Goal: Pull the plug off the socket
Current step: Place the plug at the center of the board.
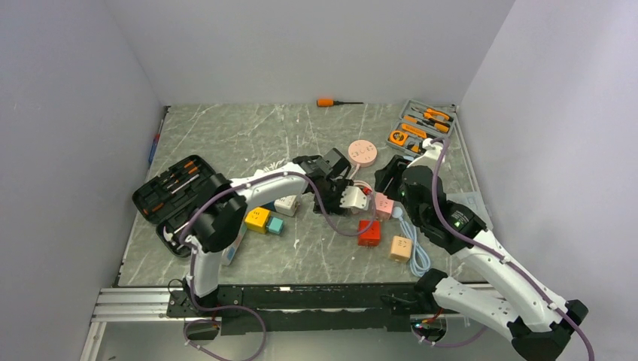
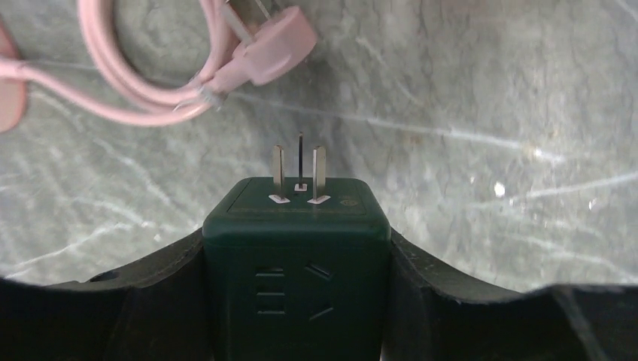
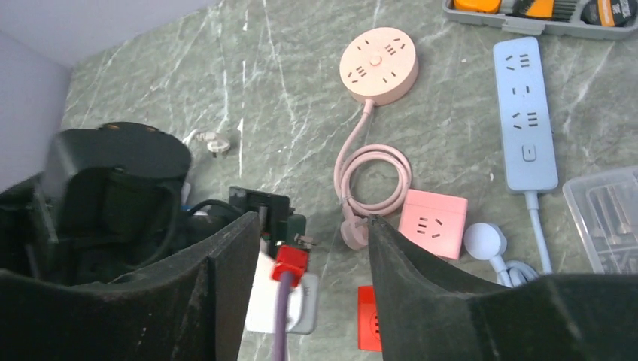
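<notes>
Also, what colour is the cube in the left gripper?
The cube is dark green, clearest in the left wrist view.

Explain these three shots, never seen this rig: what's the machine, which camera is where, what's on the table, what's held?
Two robot arms are bolted at the near edge of a table, each ending in a two-finger gripper. The wide picture looks down from above and behind them; the other two come from cameras on the wrists. On the table lie a round pink power strip, a blue power strip, a pink cube, a red cube, a black tool case and an orange screwdriver. The left gripper is shut on a dark green plug cube with its prongs bare. The right gripper is open and empty.
</notes>
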You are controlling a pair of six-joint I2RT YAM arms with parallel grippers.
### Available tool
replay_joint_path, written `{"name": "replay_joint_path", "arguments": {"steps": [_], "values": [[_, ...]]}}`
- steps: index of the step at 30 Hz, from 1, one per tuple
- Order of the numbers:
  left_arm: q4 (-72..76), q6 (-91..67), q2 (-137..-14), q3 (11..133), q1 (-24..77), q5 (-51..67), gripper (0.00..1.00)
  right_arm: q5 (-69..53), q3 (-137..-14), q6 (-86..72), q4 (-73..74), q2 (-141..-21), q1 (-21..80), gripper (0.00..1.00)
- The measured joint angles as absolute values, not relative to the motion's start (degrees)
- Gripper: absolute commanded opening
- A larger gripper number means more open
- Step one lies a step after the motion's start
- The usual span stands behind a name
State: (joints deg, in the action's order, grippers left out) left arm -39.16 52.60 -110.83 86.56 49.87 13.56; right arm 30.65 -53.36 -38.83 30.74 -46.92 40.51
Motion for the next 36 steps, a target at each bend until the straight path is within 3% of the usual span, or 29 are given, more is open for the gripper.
{"name": "replay_joint_path", "arguments": {"steps": [4, 8, 10, 13, 14, 23, 29, 36], "values": [[-38.0, 48.9, -116.3, 88.9, 50.9, 14.5, 0.02, 32.2, -53.5, -39.0, 33.2, -47.0, 40.5, 0.59], [-36.4, 45.2, -119.8, 89.8, 51.5, 15.2, 0.15, 34.4, -53.5, -38.9, 35.3, -46.3, 40.3, 0.64], [-36.1, 43.1, -121.0, 91.1, 51.6, 15.5, 0.40, 35.4, -53.6, -38.6, 36.1, -46.1, 40.1, 0.65], [-36.3, 39.6, -122.8, 94.7, 51.7, 16.0, 0.93, 36.2, -53.8, -38.0, 36.0, -46.1, 39.6, 0.70], [-36.3, 38.5, -123.6, 96.1, 51.7, 16.4, 0.99, 36.4, -53.8, -37.7, 36.1, -46.3, 39.4, 0.72], [-45.5, 31.6, -123.5, 104.8, 50.3, 20.1, 0.99, 36.1, -54.7, -35.9, 35.5, -48.4, 38.0, 0.82], [-58.6, 31.2, -114.1, 107.1, 44.6, 14.4, 0.99, 32.7, -56.3, -35.6, 30.2, -49.3, 38.3, 0.84], [-59.8, 30.6, -92.8, 87.8, 30.7, 14.6, 0.99, 20.4, -57.5, -36.1, 16.8, -54.1, 40.6, 0.87]]}}
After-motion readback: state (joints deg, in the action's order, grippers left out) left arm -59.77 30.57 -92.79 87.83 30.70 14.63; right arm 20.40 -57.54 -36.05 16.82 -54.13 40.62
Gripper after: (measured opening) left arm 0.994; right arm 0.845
